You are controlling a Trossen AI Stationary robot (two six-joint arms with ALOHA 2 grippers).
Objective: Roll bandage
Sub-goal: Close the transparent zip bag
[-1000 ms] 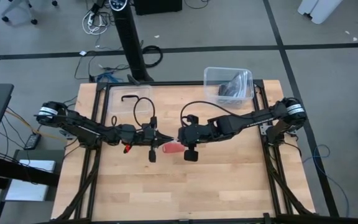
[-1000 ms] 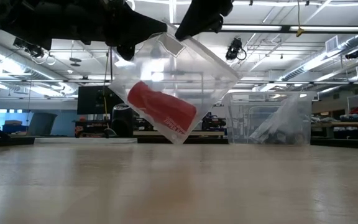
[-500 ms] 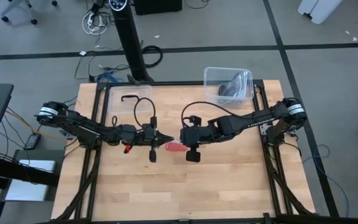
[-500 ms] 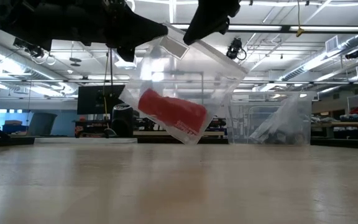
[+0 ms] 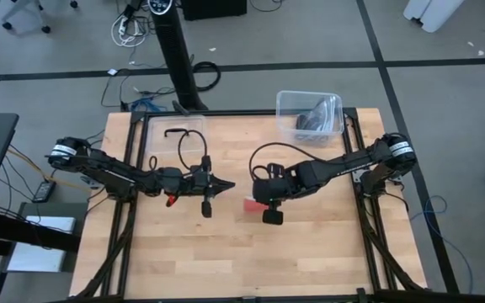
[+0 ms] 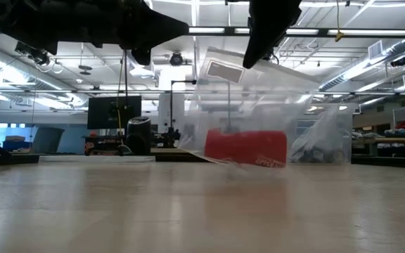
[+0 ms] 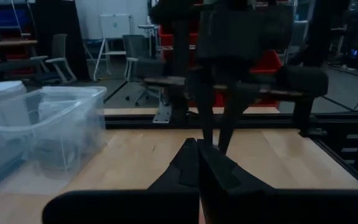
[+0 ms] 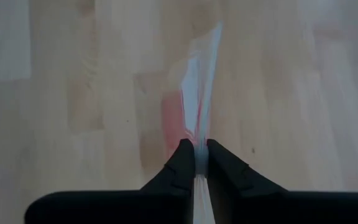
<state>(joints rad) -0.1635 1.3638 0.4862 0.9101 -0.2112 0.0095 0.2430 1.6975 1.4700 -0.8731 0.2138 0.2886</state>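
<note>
The bandage (image 6: 245, 147) is a stubby bright red roll lying level in the bottom of a clear plastic bag (image 6: 255, 105). The bag hangs from my right gripper (image 6: 253, 62), which is shut on its top edge over the middle of the table. In the high view the red roll (image 5: 249, 204) shows just beside my right gripper (image 5: 257, 199). My left gripper (image 5: 228, 185) stands shut and level a little to the left of the bag, with nothing between its fingers (image 7: 197, 158). My right gripper pinches the clear bag's top edge (image 8: 199, 132) between its two fingers (image 8: 182, 163), beside the white label strip (image 6: 223, 70). The fingers slant down from the table's right side. The bag hangs slack below them, roll level at the bottom; I cannot tell whether it touches the table.
A clear bin (image 5: 310, 114) with dark things in it stands at the table's far right corner. A flat clear lid lies at the far left. Bare wood lies along the near half of the table (image 5: 242, 261).
My right gripper has moved toward the table's right edge, away from my left gripper, and tipped further downward. The bag with the red roll has gone with it and swung from a steep tilt to hanging with the roll level and lower.
</note>
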